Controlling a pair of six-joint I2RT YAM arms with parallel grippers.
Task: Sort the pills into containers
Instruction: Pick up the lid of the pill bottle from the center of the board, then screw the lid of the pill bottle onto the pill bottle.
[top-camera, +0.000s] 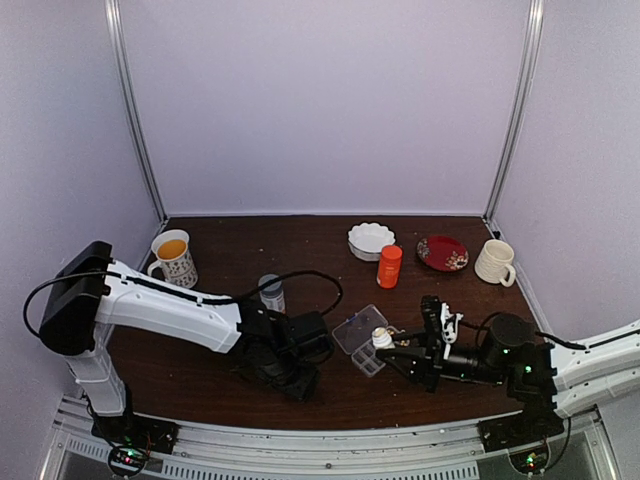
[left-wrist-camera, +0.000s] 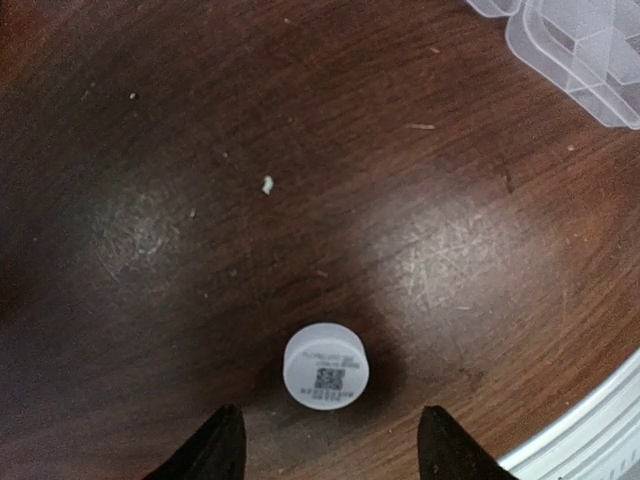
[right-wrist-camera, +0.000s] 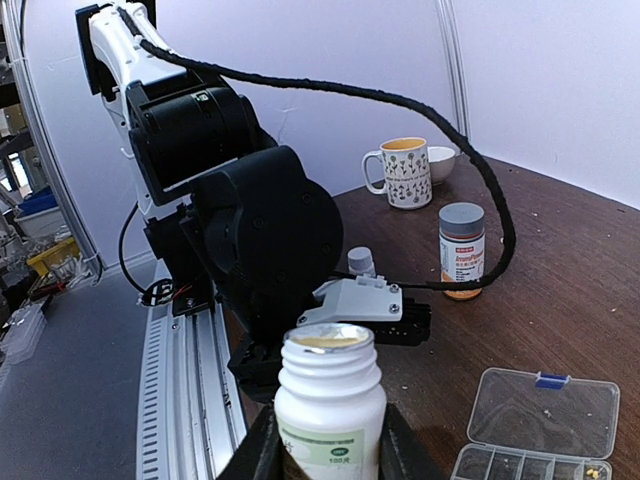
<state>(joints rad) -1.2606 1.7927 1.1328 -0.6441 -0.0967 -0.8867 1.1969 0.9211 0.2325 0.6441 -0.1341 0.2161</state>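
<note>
The clear pill box (top-camera: 358, 340) lies mid-table with its lid open; it also shows in the right wrist view (right-wrist-camera: 540, 425) and in the left wrist view (left-wrist-camera: 585, 50). My right gripper (top-camera: 388, 350) is shut on an open, uncapped white bottle (right-wrist-camera: 330, 400) and holds it upright beside the box. My left gripper (left-wrist-camera: 330, 415) is open, with its fingers (left-wrist-camera: 215, 450) low over a white bottle cap (left-wrist-camera: 326, 367) that lies on the table. One tiny pale pill (left-wrist-camera: 267, 184) lies on the wood beyond the cap. Yellowish bits show in one cell (right-wrist-camera: 592, 470).
A grey-capped labelled bottle (top-camera: 271, 293) stands behind the left arm. A mug with a yellow-orange inside (top-camera: 173, 257) is at the back left. An orange bottle (top-camera: 389, 266), a white bowl (top-camera: 371, 240), a red plate (top-camera: 441, 252) and a cream mug (top-camera: 495, 262) stand at the back right.
</note>
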